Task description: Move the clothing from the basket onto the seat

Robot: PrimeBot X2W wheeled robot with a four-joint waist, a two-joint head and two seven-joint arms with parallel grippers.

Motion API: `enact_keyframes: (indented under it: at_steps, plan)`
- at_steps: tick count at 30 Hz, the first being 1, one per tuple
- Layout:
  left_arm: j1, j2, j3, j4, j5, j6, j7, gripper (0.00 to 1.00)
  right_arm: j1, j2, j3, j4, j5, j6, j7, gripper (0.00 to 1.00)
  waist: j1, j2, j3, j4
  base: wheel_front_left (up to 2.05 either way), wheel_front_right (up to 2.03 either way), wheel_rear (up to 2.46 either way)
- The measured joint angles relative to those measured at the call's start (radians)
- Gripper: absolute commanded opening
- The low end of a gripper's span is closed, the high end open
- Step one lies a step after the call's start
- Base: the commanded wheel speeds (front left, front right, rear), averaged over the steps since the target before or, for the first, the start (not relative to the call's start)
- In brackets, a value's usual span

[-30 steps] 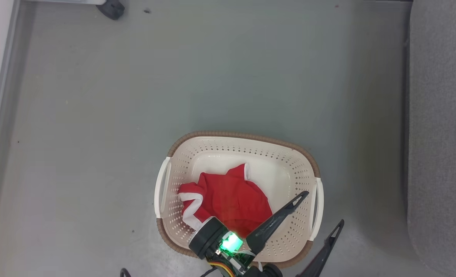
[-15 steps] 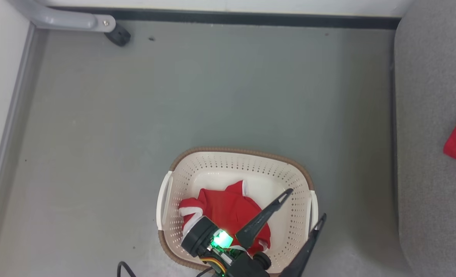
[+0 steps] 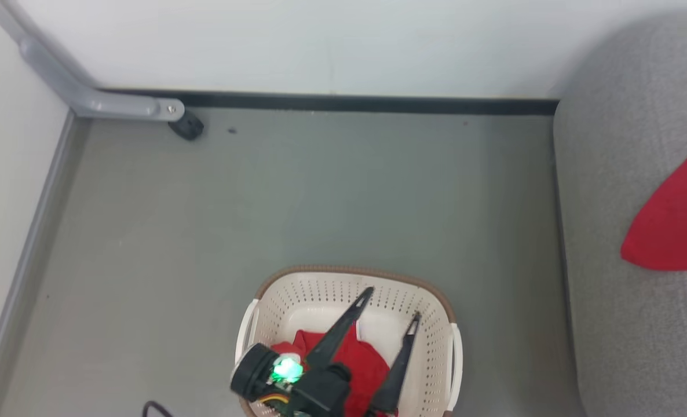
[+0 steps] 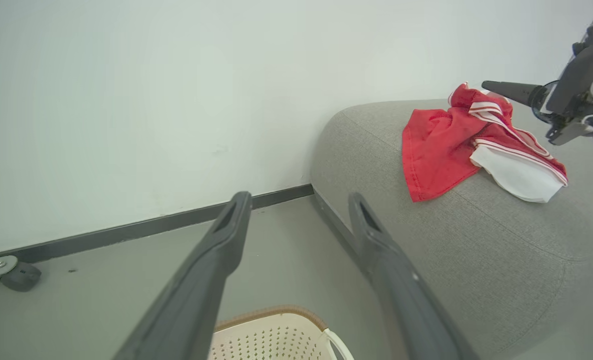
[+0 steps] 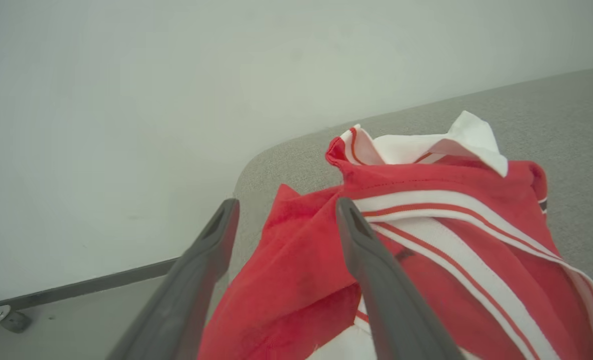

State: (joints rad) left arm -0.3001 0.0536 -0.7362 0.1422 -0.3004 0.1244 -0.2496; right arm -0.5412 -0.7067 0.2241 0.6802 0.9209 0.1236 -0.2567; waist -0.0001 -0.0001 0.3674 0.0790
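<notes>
Since 1 s ago L tool (image 3: 393, 303) has slid fully over the basket (image 3: 320, 292) (view tipped up too), wide open & empty; R tool (image 5: 286, 200) gapes empty over clothing (image 5: 296, 270) lying on the seat (image 3: 610, 318), so you shd sink L onto the red piece (image 3: 366, 362) left in basket, pinching a thick fold.
</notes>
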Motion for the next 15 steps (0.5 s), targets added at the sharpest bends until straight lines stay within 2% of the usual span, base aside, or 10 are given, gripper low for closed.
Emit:
enact_keyframes:
  at_steps: [15]
  plan:
    - [0.187, 0.0, 0.234, 0.049, -0.004, 0.0, 0.0, 1.0, 0.23, 0.195, 0.003, -0.277, -0.148, -0.003, 0.0, 1.0, -0.0001, -0.0001, -0.2, -0.037, 0.0, 0.0, 0.0]
